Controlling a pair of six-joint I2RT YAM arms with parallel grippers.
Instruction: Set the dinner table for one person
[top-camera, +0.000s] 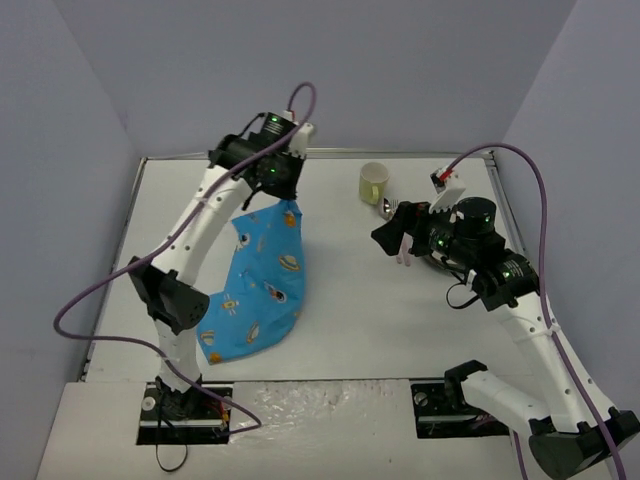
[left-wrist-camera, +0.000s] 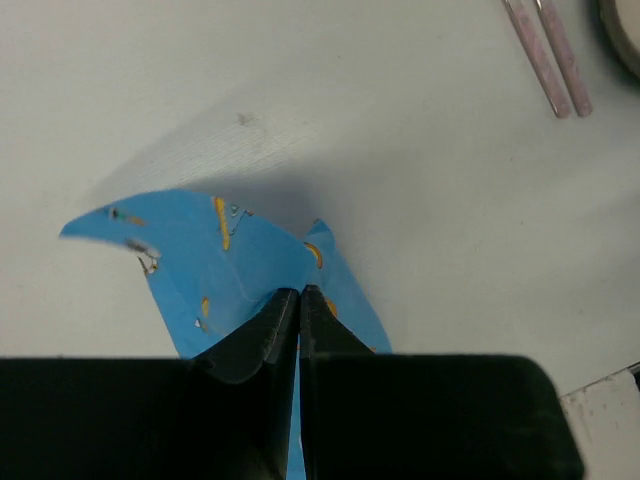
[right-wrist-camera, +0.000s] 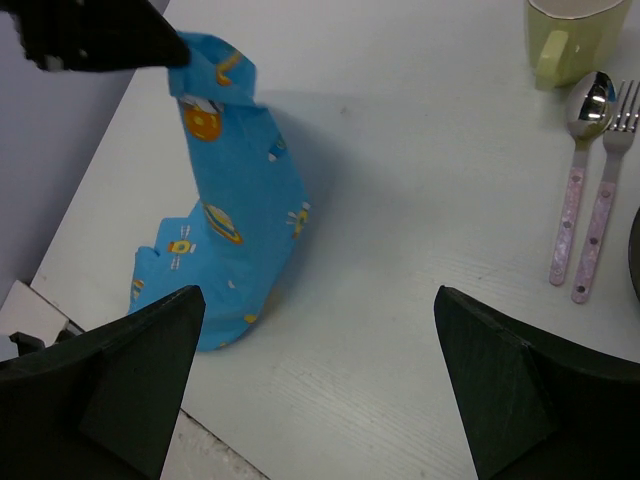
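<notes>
White bench (top-camera: 350, 330) spanning the whole workspace, carrying everything. Blue mat (top-camera: 258, 290) trailing on it at near left, one corner being lifted by left claw (left-wrist-camera: 298, 300), clamped tight on it. Right claw (right-wrist-camera: 318, 295) hovering agape, holding nothing. Beyond: spoon (right-wrist-camera: 590, 102), fork (right-wrist-camera: 621, 110), mug (top-camera: 373, 181). Step: spreading the mat. Next, likely: drawing that corner out flat, then releasing.

We see our left gripper (left-wrist-camera: 299, 292) pinched tight on a fold of the blue placemat (left-wrist-camera: 215, 255) — its shadow on the white dinner table (left-wrist-camera: 400, 130) — with two pink handles (left-wrist-camera: 550, 55) at upper right.
</notes>
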